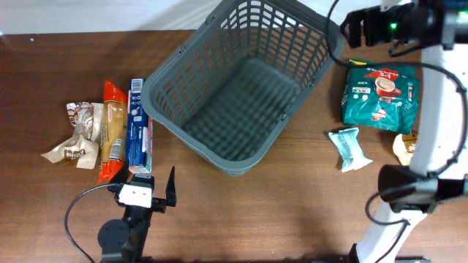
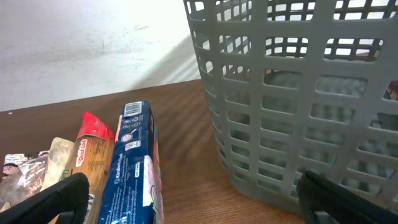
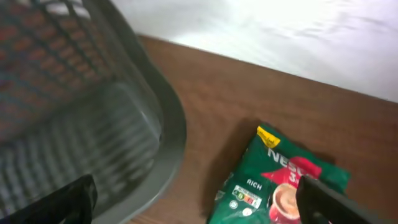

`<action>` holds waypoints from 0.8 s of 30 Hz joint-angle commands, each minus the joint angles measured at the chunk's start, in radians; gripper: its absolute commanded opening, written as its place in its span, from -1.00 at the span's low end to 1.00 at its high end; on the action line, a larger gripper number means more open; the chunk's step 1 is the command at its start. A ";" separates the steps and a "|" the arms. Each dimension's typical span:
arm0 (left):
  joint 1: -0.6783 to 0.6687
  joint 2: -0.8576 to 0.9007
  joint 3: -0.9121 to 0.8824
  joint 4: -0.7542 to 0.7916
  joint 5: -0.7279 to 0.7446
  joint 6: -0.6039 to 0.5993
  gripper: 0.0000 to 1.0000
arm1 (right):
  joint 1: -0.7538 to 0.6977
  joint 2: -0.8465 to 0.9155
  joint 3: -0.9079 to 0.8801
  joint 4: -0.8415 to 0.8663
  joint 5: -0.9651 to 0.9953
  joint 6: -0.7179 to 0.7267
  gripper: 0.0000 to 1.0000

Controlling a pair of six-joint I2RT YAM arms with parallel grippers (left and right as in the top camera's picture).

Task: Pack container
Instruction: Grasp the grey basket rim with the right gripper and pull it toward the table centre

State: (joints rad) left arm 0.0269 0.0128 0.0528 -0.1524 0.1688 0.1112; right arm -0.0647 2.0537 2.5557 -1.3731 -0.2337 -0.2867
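The grey basket [image 1: 241, 95] stands on the brown table [image 1: 292, 212], at the middle of the far side, turned at an angle. Left of it lie 3 snacks side by side: a blue packet [image 1: 139, 124] just beside the basket, an orange packet [image 1: 111, 131], then a crumpled brown wrapper [image 1: 77, 135]. Right of it lie a green packet [image 1: 380, 95] and, nearer, a small pale packet [image 1: 349, 148]. The left gripper [image 2: 193, 202] hovers at the blue packet's near end, jaws wide apart. The right gripper [image 3: 196, 199] hangs by the basket's far right corner — jaws wide too.

Left end effector [image 2: 196, 204] agape; right [image 3: 196, 202] likewise
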 commanded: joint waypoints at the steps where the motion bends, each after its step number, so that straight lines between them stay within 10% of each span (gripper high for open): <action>1: -0.005 -0.008 -0.005 0.002 0.003 -0.006 0.98 | 0.027 0.032 0.031 0.008 -0.036 -0.164 0.98; 24: -0.005 -0.008 -0.005 0.002 0.003 -0.006 0.99 | 0.100 0.202 0.029 0.164 -0.018 -0.184 0.98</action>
State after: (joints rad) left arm 0.0269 0.0128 0.0528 -0.1524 0.1688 0.1108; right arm 0.0299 2.2410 2.5641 -1.2228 -0.2455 -0.5007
